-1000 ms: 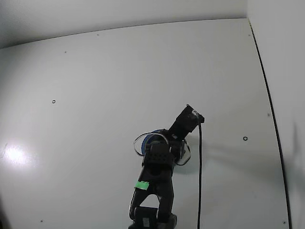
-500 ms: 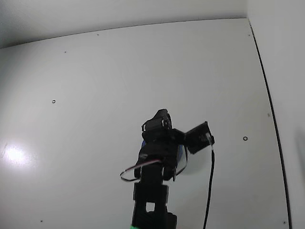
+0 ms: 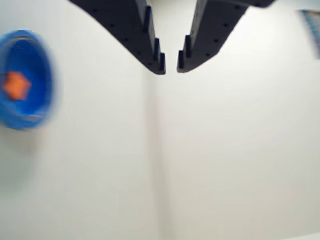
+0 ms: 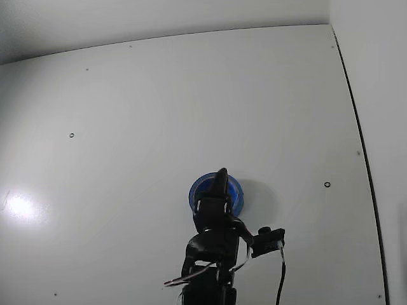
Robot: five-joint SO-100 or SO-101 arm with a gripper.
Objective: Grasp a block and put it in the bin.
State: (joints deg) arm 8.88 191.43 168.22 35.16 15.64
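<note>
In the wrist view the blue bin [image 3: 39, 70] sits at the left edge, blurred, with the orange-red block [image 3: 16, 85] lying inside it. My gripper [image 3: 170, 62] hangs at the top centre, well to the right of the bin. Its black jaws stand a narrow gap apart, with nothing between them. In the fixed view the gripper [image 4: 221, 175] points up over the bin [image 4: 196, 190], covering its middle. The block is hidden there behind the arm.
The table is a plain white sheet with a few small holes [image 4: 327, 185]. A white wall with a dark seam [image 4: 362, 146] runs down the right side. A black cable [image 4: 280, 273] trails beside the arm's base. A blurred bluish patch [image 3: 312, 30] sits at the wrist view's top right.
The arm has drawn back toward its base and risen. The wrist camera block moved from upper right to lower right. The bin, mostly covered before, now shows on both sides of the gripper.
</note>
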